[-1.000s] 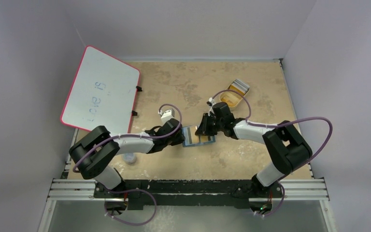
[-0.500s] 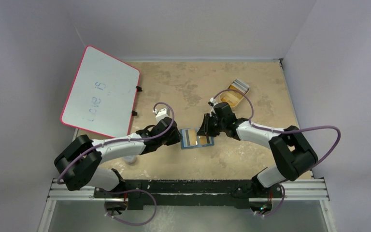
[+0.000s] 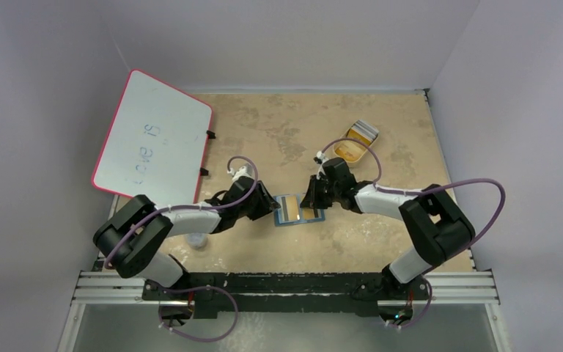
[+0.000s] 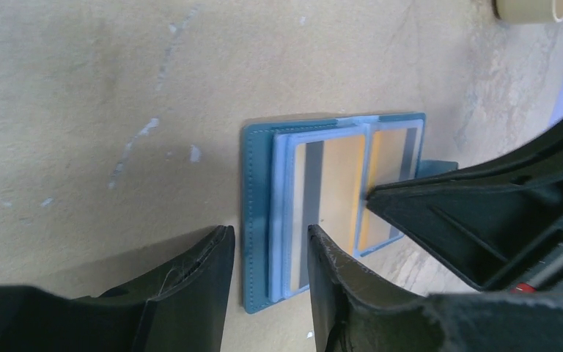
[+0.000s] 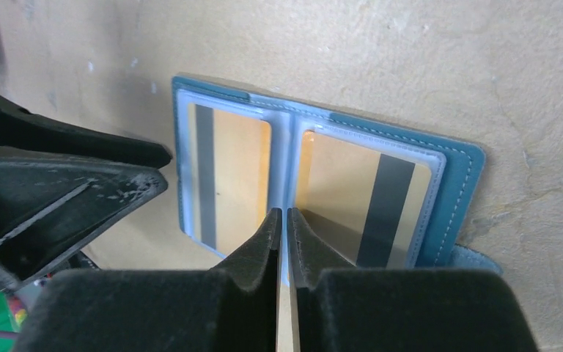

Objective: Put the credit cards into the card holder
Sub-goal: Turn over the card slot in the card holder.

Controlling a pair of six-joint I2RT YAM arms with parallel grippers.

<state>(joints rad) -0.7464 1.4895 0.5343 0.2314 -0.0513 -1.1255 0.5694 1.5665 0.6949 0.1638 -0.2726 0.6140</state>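
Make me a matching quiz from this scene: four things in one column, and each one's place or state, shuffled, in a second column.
Things:
1. whiteboard
2. holder
3. tray
4. right gripper

Places or states:
A. fingers closed together, tips at the middle fold
B. far left of the table, pink rim
C. lying open at mid-table, orange cards in its pockets
D. far right part of the table, beige

Pairs: 1-B, 2-C, 3-D, 4-A
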